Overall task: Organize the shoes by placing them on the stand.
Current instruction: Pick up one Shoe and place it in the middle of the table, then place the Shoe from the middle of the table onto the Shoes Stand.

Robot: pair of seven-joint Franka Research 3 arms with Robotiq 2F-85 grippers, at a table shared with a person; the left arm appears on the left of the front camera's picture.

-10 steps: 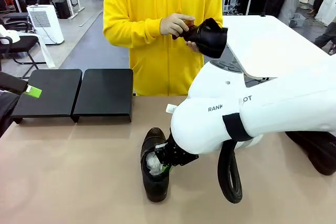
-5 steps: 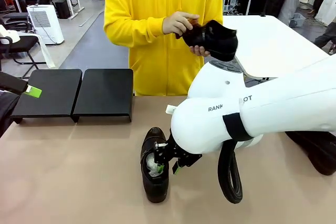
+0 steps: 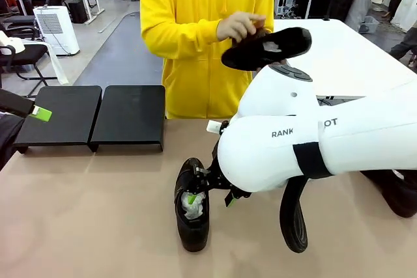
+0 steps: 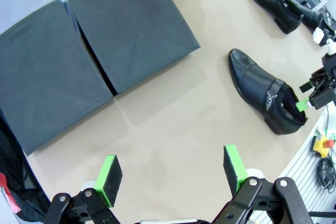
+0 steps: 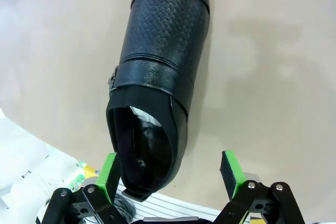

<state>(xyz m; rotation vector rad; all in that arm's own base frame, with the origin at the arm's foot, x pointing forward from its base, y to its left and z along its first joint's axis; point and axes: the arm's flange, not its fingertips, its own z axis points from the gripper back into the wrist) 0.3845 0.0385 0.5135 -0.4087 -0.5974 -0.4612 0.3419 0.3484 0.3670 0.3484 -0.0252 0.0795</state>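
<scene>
The empty stand (image 3: 98, 115) is waiting at ten o'clock, one shoe (image 3: 193, 229) lying at six. The right gripper (image 5: 169, 174) is hovering at its heel, fingers spread, gripping nothing. The left gripper (image 4: 173, 174) is gaping too, while a person's hand (image 3: 240, 26) is readying another shoe (image 3: 267, 47).

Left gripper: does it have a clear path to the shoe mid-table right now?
Probably yes, toward the toe: bare table lies between the left gripper and the shoe. The heel end looks blocked, since the open right gripper straddles it.
</scene>
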